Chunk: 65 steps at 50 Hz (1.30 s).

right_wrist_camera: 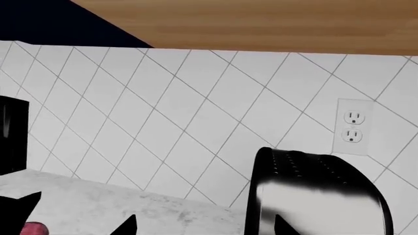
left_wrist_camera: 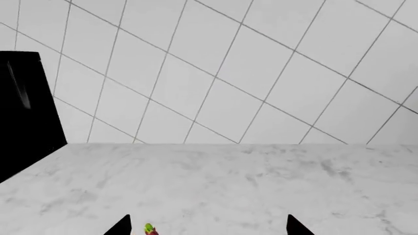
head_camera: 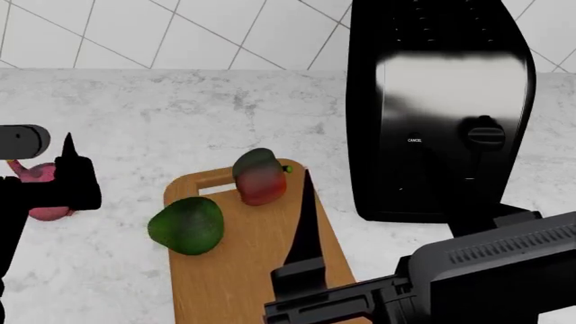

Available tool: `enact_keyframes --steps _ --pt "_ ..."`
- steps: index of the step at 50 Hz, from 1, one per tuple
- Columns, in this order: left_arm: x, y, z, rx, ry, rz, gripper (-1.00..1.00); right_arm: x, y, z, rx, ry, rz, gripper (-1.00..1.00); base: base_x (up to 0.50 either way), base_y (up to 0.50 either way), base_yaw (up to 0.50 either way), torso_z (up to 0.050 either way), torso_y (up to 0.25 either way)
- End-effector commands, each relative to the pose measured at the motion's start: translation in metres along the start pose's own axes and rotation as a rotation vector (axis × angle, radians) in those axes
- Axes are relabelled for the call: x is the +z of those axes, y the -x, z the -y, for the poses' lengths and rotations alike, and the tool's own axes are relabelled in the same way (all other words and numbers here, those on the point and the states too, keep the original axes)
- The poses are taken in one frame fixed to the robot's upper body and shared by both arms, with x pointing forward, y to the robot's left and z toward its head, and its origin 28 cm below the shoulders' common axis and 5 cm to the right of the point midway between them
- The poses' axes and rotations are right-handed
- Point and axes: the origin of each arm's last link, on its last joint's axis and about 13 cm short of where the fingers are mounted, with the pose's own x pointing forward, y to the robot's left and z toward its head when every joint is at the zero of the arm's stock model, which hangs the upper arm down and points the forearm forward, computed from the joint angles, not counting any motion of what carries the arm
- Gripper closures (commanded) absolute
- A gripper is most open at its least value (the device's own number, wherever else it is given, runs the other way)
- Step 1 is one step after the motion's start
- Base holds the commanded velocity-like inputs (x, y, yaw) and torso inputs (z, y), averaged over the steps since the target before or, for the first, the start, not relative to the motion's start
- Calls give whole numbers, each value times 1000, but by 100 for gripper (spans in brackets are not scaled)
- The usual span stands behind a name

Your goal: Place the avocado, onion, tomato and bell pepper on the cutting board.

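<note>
The tan cutting board (head_camera: 261, 270) lies on the marble counter. The dark green avocado (head_camera: 186, 225) rests on its left edge. The red-and-green bell pepper (head_camera: 260, 177) sits at its far end by the slot handle. The pink-purple onion (head_camera: 38, 177) lies on the counter left of the board, partly hidden by my left gripper (head_camera: 65, 160). In the left wrist view that gripper (left_wrist_camera: 209, 227) is open, and only the onion's green sprout (left_wrist_camera: 150, 228) shows near one finger. My right gripper (head_camera: 306, 202) hovers over the board, open (right_wrist_camera: 205, 227) and empty. The tomato is out of view.
A large black toaster (head_camera: 436, 108) stands right of the board, close to my right arm; it also shows in the right wrist view (right_wrist_camera: 320, 196). Another black appliance (left_wrist_camera: 26, 112) stands at the counter's far side by the tiled wall (left_wrist_camera: 228, 73).
</note>
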Motion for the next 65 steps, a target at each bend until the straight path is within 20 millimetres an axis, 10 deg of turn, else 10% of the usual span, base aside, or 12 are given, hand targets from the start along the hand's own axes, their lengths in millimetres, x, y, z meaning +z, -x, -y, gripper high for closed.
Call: enact_keyframes --steps 1,60,61,65 --pt "-11 -5 1 -20 -8 -21 -100 1 -1 0 9 7 16 -100 0 0 0 0 0" --pt "-67 -51 8 84 -66 -212 -100 2 -1 -1 23 12 21 -100 0 0 0 0 0" --pt "-68 -52 7 88 -68 -217 100 2 -1 -1 23 12 20 -100 0 0 0 0 0" --pt "-72 -53 7 98 -70 -231 100 3 0 -1 21 12 22 -100 0 0 0 0 0"
